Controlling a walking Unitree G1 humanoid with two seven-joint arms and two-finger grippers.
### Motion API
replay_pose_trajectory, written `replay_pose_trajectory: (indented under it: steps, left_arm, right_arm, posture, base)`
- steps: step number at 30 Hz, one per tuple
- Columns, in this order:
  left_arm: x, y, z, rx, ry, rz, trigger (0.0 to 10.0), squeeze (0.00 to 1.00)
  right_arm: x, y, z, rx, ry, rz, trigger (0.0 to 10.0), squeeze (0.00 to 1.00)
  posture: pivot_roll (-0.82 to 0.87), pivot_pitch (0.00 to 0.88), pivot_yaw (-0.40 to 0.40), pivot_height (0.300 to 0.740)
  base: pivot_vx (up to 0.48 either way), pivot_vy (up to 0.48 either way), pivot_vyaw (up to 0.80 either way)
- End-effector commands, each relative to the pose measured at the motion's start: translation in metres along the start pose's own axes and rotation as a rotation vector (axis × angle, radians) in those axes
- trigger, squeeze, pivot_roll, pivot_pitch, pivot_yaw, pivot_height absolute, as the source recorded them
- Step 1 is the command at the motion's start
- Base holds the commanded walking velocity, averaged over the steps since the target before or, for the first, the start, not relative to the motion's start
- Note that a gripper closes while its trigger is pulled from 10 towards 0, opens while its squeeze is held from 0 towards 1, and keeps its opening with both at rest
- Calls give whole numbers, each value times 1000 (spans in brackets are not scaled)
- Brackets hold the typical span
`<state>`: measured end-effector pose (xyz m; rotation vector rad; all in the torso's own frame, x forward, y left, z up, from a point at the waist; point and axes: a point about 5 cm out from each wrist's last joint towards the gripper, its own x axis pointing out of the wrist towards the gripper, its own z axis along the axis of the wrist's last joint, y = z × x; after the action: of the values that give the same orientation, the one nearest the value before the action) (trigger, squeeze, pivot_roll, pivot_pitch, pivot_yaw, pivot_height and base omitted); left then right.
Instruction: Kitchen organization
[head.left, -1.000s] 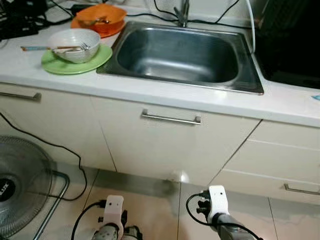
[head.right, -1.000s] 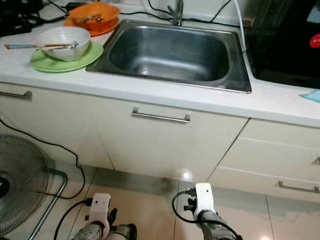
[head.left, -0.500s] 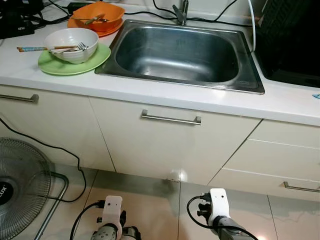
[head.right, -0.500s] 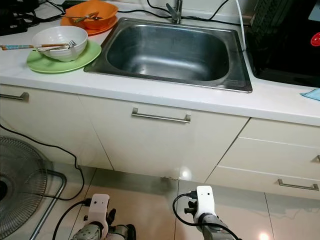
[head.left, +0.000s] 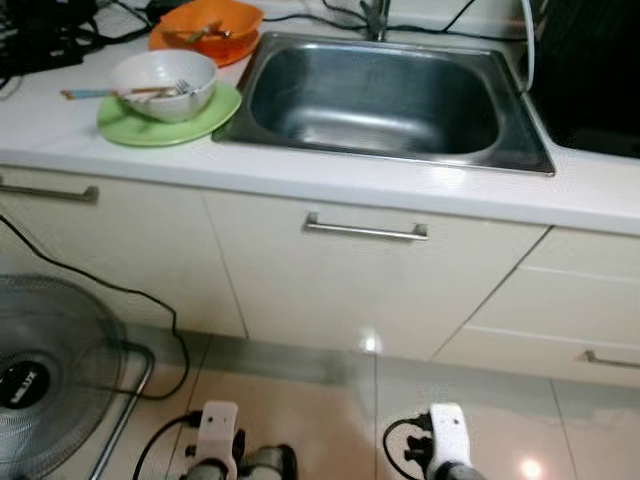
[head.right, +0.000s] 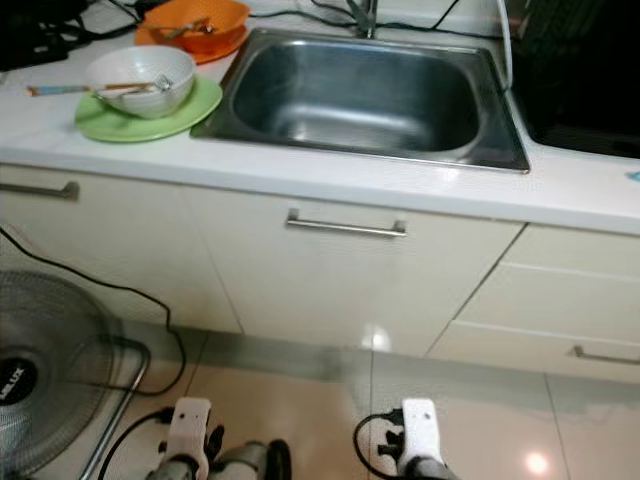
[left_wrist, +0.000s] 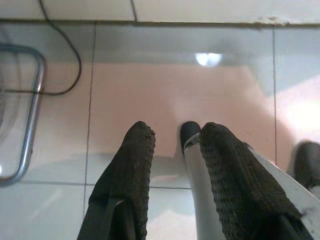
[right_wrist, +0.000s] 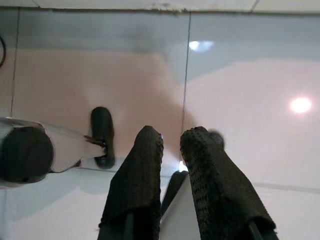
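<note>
On the white surface (head.left: 60, 135) left of the one steel sink (head.left: 385, 95) stand two bowls on two plates: a white bowl (head.left: 165, 82) with a fork and chopsticks on a green plate (head.left: 150, 128), and an orange bowl (head.left: 208, 20) behind. Both arms hang idle over the floor tiles (left_wrist: 165, 95). The left gripper (left_wrist: 172, 137) has its fingers parted and empty, and the right gripper (right_wrist: 171, 140) has its fingers slightly apart, holding nothing.

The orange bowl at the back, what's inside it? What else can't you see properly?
- Orange bowl: head views; contents too small and blurred, only a utensil handle shows.
- Tap: top cut off by the frame edge.
- White bowl: its rim hides what lies at the bottom.
- Cupboard: shut door hides the inside.
- Black appliance: cut off by the right edge, dark.
</note>
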<state>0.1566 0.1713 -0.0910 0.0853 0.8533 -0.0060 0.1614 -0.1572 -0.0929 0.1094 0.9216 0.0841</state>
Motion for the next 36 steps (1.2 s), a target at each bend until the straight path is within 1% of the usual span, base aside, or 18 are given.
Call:
replay_pose_trajectory:
  steps: [1,6,8,10,17,22,23,27,30,33,34,35,36]
  left_arm:
    - [-9,-1,-25,12,87,-12,10000,0]
    - [-10,-1,-27,17,75,-14,10000,0]
    - [-10,-1,-26,16,71,-15,10000,0]
    - [-10,-1,-26,16,63,-19,10000,0]
    - [-10,-2,-24,15,51,-25,10000,0]
    - [-7,-2,-19,15,40,-28,10000,0]
    - [-5,-2,-15,10,36,-25,10000,0]
    - [-2,-2,-6,12,15,-25,10000,0]
    - [0,-2,0,11,-3,-18,10000,0]
    - [2,-2,7,11,-28,-2,10000,0]
    - [2,-2,7,11,-28,-2,10000,0]
    - [3,-2,11,5,-57,11,10000,0]
    - [3,-1,16,-2,-91,22,10000,0]
  right_arm:
    - [-1,-2,-4,14,8,-10,10000,0]
    - [2,-3,7,22,-16,-15,10000,0]
    - [2,-2,10,22,-22,-14,10000,0]
    - [4,-2,16,22,-34,-13,10000,0]
    - [4,-5,19,19,-42,-16,10000,0]
    - [3,-5,15,13,-29,-15,10000,0]
    - [3,-4,14,11,-25,-11,10000,0]
    - [4,-2,17,7,-32,-4,10000,0]
    - [5,-2,24,-8,-53,-1,10000,0]
    - [6,-7,36,-25,-95,-48,10000,0]
    - [6,-7,36,-25,-95,-48,10000,0]
    - [7,-10,46,-42,-137,-70,10000,0]
    - [8,-11,59,-42,-191,-65,10000,0]
  posture:
    - [163,191,16,740]
    - [153,149,14,740]
    - [153,149,14,740]
    - [141,125,10,740]
    - [140,131,4,740]
    - [145,147,-2,740]
    - [145,148,-4,740]
    - [144,136,-9,740]
    - [137,119,-14,740]
    - [136,112,-20,740]
    - [136,112,-20,740]
    - [136,110,-22,740]
    - [140,107,-26,740]
  base:
    - [0,371,0]
    - [0,368,0]
    - [0,368,0]
    - [0,366,0]
    - [0,351,0]
    - [0,0,0]
    - [0,0,0]
    - [0,0,0]
    - [0,0,0]
    - [0,0,0]
    - [0,0,0]
    - [0,0,0]
    - [0,0,0]
